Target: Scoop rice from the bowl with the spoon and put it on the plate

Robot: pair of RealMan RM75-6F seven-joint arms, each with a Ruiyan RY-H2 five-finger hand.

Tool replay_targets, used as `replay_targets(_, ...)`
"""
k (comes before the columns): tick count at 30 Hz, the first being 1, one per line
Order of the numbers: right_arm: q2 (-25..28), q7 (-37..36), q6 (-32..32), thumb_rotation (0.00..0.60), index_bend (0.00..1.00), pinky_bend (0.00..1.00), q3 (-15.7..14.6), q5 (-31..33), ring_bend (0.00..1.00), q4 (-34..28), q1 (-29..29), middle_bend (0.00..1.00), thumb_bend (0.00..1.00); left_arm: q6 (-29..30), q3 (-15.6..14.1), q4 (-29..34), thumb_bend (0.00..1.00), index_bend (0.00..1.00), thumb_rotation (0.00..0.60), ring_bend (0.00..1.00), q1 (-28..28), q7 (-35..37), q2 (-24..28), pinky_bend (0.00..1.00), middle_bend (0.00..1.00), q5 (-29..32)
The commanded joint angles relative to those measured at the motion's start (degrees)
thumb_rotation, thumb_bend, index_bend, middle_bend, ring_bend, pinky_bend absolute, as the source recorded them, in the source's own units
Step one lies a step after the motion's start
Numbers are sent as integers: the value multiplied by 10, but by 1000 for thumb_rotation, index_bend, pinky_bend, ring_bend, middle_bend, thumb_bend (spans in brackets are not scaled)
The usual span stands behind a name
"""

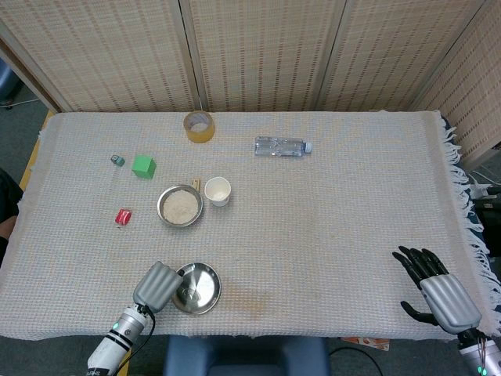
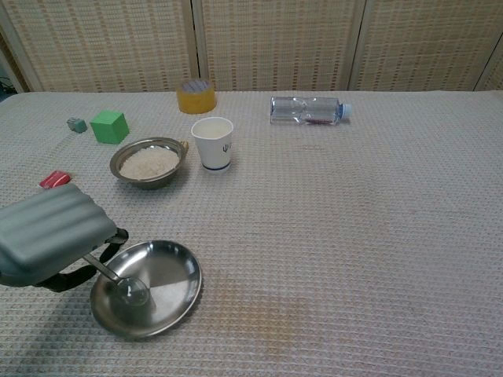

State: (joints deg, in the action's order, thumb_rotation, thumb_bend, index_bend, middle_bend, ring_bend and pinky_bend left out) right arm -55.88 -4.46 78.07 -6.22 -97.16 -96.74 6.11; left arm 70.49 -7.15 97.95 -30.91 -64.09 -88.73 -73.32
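Spoon (image 2: 118, 283), gripped by left hand (image 2: 49, 243), rests its empty-looking bowl inside shiny steel plate (image 2: 177, 271); right hand (image 1: 438, 288) spread.

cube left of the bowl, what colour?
Green cube, clearest in the chest view.

Bowl (image 2: 148, 162) behind plate (image 2: 173, 267), seemingly left of cup (image 2: 213, 143).

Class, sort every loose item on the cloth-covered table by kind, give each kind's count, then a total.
Metal dishes: 2, bowl, plate
Spoon: 1
Paper cup: 1
Bottle: 1
Tape roll: 1
Blocks: 3, green block, small grey block, red block
Small tan item: 1
Total: 10
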Motion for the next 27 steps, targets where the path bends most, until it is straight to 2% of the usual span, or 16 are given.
replay_targets(1, 1, 0, 3, 600, 0, 0, -1, -3, 0, 0, -1, 0, 185, 0, 2, -7, 388, 658, 600, 1000, 1, -9, -13, 1000, 1000, -7)
replay_targets(8, -1, 3, 3, 600, 0, 0, -2, -3, 0, -1, -1, 0, 185, -10, 9, -29, 388, 621, 600, 1000, 0, -15, -36, 1000, 1000, -12)
replay_targets(10, -2, 4, 0, 600, 0, 0, -1, -1, 0, -1, 0, 0, 185, -17, 10, -35, 388, 541, 600, 1000, 0, -17, -43, 1000, 1000, -7)
replay_targets(14, -2, 4, -1, 600, 0, 0, -1, 1, 0, -1, 0, 0, 185, -25, 14, -31, 388, 317, 600, 1000, -1, -26, -47, 1000, 1000, 5)
replay_targets(21, -1, 3, 3, 600, 0, 0, 0, 2, 0, 0, -1, 0, 185, -27, 16, 3, 388, 201, 600, 1000, 3, -11, -30, 1000, 1000, 11)
replay_targets(24, -1, 4, 6, 600, 0, 0, 0, 1, 0, -1, -2, 0, 186, -9, 16, 25, 389, 168, 600, 1000, 11, 24, -9, 1000, 1000, -13)
replay_targets(26, -1, 5, 9, 600, 0, 0, 0, 1, 0, 0, -4, 0, 185, 11, 14, 43, 391, 130, 600, 996, 22, 76, 16, 1000, 995, -38)
replay_targets(27, -1, 5, 11, 600, 0, 0, 1, 1, 0, 0, -4, 0, 185, 26, 8, 52, 392, 105, 600, 955, 31, 123, 40, 971, 953, -60)
